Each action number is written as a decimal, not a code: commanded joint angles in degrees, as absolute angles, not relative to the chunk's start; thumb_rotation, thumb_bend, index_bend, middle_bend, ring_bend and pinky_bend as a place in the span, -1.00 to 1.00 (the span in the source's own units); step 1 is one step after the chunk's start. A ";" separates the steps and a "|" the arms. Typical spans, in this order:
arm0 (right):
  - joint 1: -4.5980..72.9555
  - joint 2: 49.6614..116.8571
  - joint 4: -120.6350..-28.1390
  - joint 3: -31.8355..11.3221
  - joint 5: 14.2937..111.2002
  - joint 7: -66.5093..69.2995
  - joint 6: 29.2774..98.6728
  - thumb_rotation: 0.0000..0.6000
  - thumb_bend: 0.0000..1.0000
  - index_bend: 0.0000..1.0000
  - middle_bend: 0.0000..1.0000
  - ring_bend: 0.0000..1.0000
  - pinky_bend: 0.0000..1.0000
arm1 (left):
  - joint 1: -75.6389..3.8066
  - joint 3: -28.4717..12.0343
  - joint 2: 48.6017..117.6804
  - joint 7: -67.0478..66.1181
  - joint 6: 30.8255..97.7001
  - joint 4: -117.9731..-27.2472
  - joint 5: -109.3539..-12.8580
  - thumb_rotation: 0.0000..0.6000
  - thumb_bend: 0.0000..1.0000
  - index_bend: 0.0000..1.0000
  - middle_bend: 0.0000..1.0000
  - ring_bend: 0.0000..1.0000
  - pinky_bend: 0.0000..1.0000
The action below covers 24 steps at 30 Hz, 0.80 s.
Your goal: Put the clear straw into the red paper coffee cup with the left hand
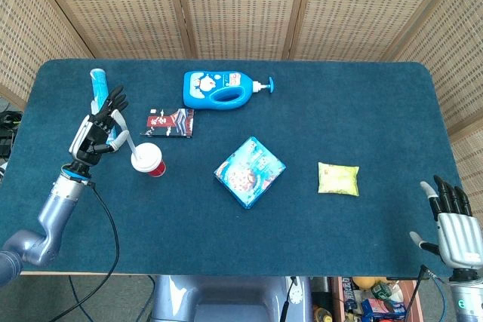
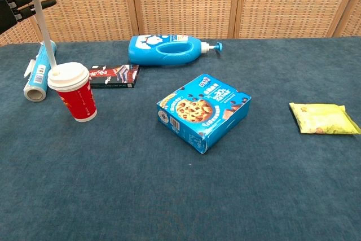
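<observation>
Nearest the robot, at the front right corner of the dark blue carpeted table (image 1: 362, 231), the right hand (image 1: 453, 220) hangs off the table's edge with its dark fingers straight and apart, holding nothing. Further in lie a yellow-green snack packet (image 2: 322, 118) on the right and, mid-table, a blue cardboard cookie box (image 2: 203, 111) set at an angle. To the left stands the red paper coffee cup (image 2: 75, 92) with its white lid, upright. The clear straw (image 2: 44, 32) slants down from the upper left, its lower end meeting the far left rim of the lid; whether the tip has entered the lid opening cannot be told. The left hand (image 1: 99, 128) pinches the straw's upper end, its other dark fingers fanned out above. Just behind the cup lies a flat dark red-and-black packet (image 2: 114, 75), and to the cup's left a blue-labelled roll (image 2: 38, 72). Farthest back, a blue pump bottle (image 2: 166, 48) lies on its side.
</observation>
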State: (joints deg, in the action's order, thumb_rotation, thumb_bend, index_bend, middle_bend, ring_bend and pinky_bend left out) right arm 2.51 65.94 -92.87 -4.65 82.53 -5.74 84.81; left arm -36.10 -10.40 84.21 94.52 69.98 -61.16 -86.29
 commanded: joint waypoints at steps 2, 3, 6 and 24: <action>2.56 65.98 -92.86 -4.65 82.44 -5.79 84.70 1.00 -1.00 -1.00 -1.00 -1.00 -1.00 | -36.19 -10.39 84.72 94.74 70.12 -60.77 -86.24 1.00 -0.01 0.26 -1.00 -1.00 -1.00; 2.57 65.98 -92.84 -4.64 82.40 -5.80 84.66 1.00 -1.00 -1.00 -1.00 -1.00 -1.00 | -36.24 -10.37 84.82 94.71 70.08 -60.63 -86.24 1.00 -0.01 0.26 -1.00 -1.00 -1.00; 2.58 66.01 -92.80 -4.67 82.22 -5.83 84.59 1.00 -1.00 -1.00 -1.00 -1.00 -1.00 | -36.20 -10.26 85.19 94.76 69.95 -60.03 -86.07 1.00 -0.01 0.26 -1.00 -1.00 -1.00; 2.91 66.20 -92.34 -4.65 81.74 -5.79 83.89 1.00 -1.00 -1.00 -1.00 -1.00 -1.00 | -36.03 -9.15 87.92 95.40 68.87 -55.92 -85.81 1.00 0.01 0.26 -1.00 -1.00 -1.00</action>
State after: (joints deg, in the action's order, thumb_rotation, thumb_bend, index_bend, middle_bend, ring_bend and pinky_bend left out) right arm 2.91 66.20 -92.33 -4.65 81.74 -5.79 83.89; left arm -36.05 -9.23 87.81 95.35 68.95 -56.03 -85.82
